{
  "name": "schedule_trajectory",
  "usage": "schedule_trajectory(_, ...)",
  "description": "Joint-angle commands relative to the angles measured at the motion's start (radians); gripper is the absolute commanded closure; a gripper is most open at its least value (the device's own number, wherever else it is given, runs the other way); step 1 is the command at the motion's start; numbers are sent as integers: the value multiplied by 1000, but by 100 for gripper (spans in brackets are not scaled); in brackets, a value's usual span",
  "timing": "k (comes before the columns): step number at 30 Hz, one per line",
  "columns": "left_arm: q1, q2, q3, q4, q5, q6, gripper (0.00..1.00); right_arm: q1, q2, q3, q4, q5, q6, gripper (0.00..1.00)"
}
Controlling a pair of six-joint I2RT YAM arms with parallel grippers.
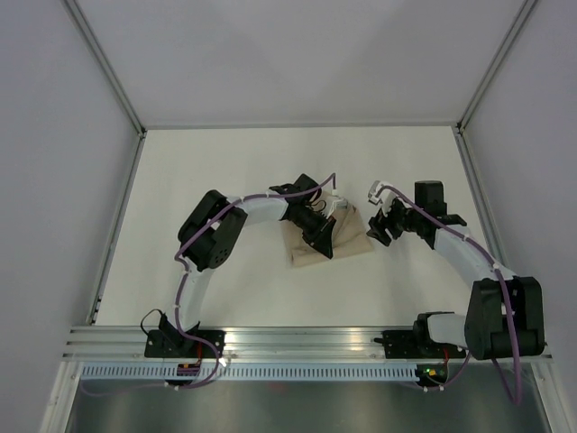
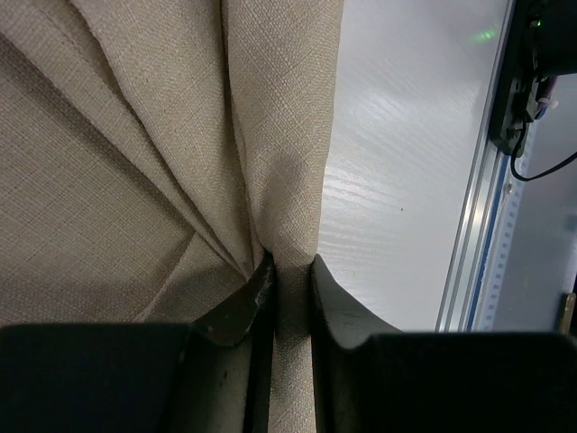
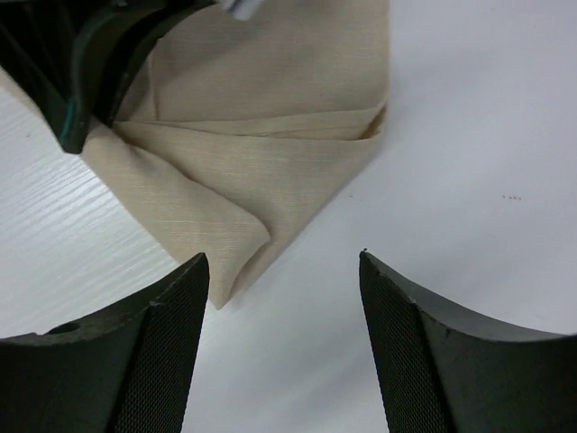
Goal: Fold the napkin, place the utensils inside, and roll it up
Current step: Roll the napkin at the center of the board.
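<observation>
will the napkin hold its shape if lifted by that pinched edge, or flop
Probably floppy: the napkin bunches into soft pleats where the left tool pinches it. Likely light, since the cloth looks thin. Pushed, its loose folds may shift apart.

you find no readable text, label, brand or number in any view; the napkin [image 3: 270, 162] is plain, unmarked cloth.

the napkin [image 2: 135, 180] is tan cloth, matt, with a coarse visible weave and soft creases. the table [image 2: 397, 180] is white, with a faint wood-grain texture and a slight sheen. the right gripper [image 3: 282, 255] is dark matt plastic, its inner faces finely dotted. the rail [image 2: 469, 253] at the frame's right is pale brushed metal.
</observation>
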Motion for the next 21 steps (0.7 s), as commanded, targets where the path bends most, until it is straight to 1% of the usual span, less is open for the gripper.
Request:
schedule_trajectory(1, 13, 90, -14, -99, -109, -5, 98, 32, -46, -27, -70, -120, -136, 27)
schedule_trajectory(3, 15, 103, -1, -110, -103, -8, 98, 89, -72, -61, -64, -103, -152, 27)
schedule_trajectory(4, 15, 106, 3, -113, -100, -8, 98, 139, -95, -76, -32, -60, -151, 27)
schedule_trajectory(6, 16, 111, 3, -119, -103, -8, 98, 196, -113, -122, 5, -7, -148, 26)
schedule_trajectory(7, 16, 113, 3, -121, -103, -8, 98, 254, -119, -133, 33, 29, -148, 26)
schedule_trajectory(10, 16, 120, 8, -125, -109, -10, 98, 346, -101, -142, 54, 69, -148, 26)
schedule_trajectory(16, 16, 130, 13, -124, -104, -19, 98, 445, -43, -165, 143, 178, -157, 26)
schedule_trajectory(21, 16, 133, 13, -125, -106, -17, 98, 466, 18, -142, 159, 207, -168, 27)
